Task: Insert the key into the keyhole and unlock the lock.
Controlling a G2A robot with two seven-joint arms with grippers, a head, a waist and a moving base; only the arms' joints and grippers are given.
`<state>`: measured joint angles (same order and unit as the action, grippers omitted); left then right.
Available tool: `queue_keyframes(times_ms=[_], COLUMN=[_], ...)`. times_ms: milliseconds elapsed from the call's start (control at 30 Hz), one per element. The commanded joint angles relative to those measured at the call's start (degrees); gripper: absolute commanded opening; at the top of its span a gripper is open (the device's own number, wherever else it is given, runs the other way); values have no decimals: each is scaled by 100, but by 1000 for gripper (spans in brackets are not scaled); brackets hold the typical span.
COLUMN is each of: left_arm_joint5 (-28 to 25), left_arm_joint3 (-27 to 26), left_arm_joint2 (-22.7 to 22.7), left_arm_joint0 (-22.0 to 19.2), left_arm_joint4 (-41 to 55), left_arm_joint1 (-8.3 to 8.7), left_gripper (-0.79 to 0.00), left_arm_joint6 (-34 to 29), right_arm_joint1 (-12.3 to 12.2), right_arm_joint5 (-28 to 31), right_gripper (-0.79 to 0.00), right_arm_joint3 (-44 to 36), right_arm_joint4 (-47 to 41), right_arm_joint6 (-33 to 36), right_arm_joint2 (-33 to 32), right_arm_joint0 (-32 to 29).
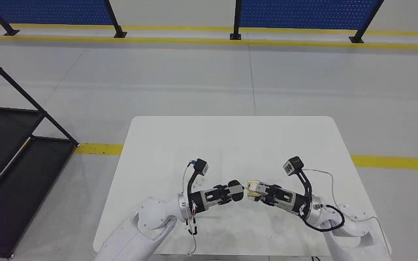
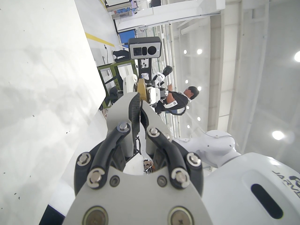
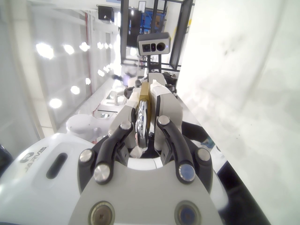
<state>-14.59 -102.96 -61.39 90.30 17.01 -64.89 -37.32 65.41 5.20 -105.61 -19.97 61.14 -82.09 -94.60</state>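
Brass lock (image 1: 252, 188) in right hand (image 1: 260, 190), lengthwise toward left hand (image 1: 243, 193)

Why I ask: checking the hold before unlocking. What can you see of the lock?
The lock is a small padlock: brass-coloured body, shiny silver shackle. It is held above the table, lying lengthwise between the arms. The right gripper is shut on it, clamping body and shackle from both sides. The shut left gripper is at the body's far end. The keyhole is hidden.
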Motion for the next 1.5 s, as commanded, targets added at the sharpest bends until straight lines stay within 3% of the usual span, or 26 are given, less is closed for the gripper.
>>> queue_keyframes(times_ms=[0, 1467], left_arm_joint5=[13, -25], left_arm_joint3=[26, 214], left_arm_joint2=[6, 227], left_arm_joint0=[-5, -229], left_arm_joint4=[27, 150], left_arm_joint1=[0, -49], left_gripper=[-785, -785], left_arm_joint6=[-9, 29], right_arm_joint1=[0, 0], right_arm_joint5=[0, 0], right_gripper=[-785, -785], right_arm_joint3=[0, 0], right_arm_joint4=[0, 0], right_arm_joint6=[0, 0], right_arm_joint2=[0, 0], right_arm_joint0=[0, 0])
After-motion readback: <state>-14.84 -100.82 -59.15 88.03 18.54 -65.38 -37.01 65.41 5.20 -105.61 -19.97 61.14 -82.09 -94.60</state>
